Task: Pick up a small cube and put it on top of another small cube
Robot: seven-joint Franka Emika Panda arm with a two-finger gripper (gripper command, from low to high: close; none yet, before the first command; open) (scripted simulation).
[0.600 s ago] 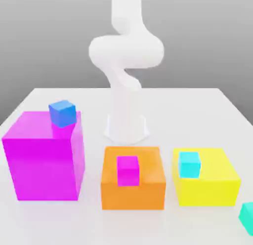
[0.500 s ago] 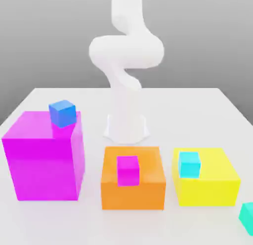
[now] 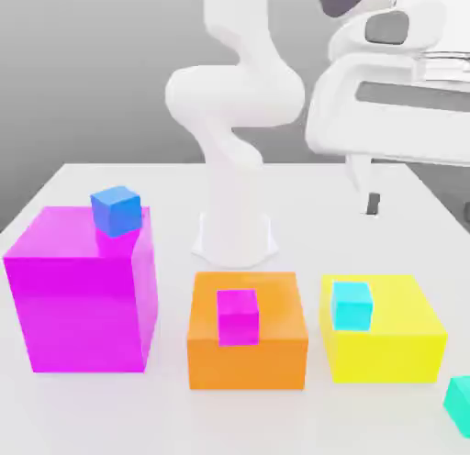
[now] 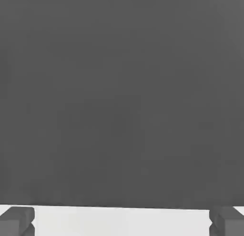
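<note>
Pale, smooth table (image 3: pixel 275 416) with a plain grey backdrop (image 3: pixel 101 68) behind it forms the work area. You see the base of the white arm (image 3: pixel 234 196) mounted on the table beyond the blocks. At the exterior view's upper right, you have the pincer (image 3: pixel 419 208) above the table, its two fingers spread wide apart and nothing between them. In the hand view, you see the two fingertips (image 4: pixel 18 221) well separated, with a pale surface between them.

Locate the teal-green small cube (image 3: pixel 461 405) at the exterior view's lower right, partly cut off by the picture edge. It rests on the table, apart from the yellow block (image 3: pixel 395 352). On the yellow block, you find the cyan small cube (image 3: pixel 352 305). To the exterior view's left of that block is the orange block (image 3: pixel 248 363), bearing the small magenta cube (image 3: pixel 238 317). At the exterior view's far left, you find the large magenta block (image 3: pixel 83 306), the tallest of the three. The small blue cube (image 3: pixel 117 211) sits on its top, near the edge facing the orange block's side.
</note>
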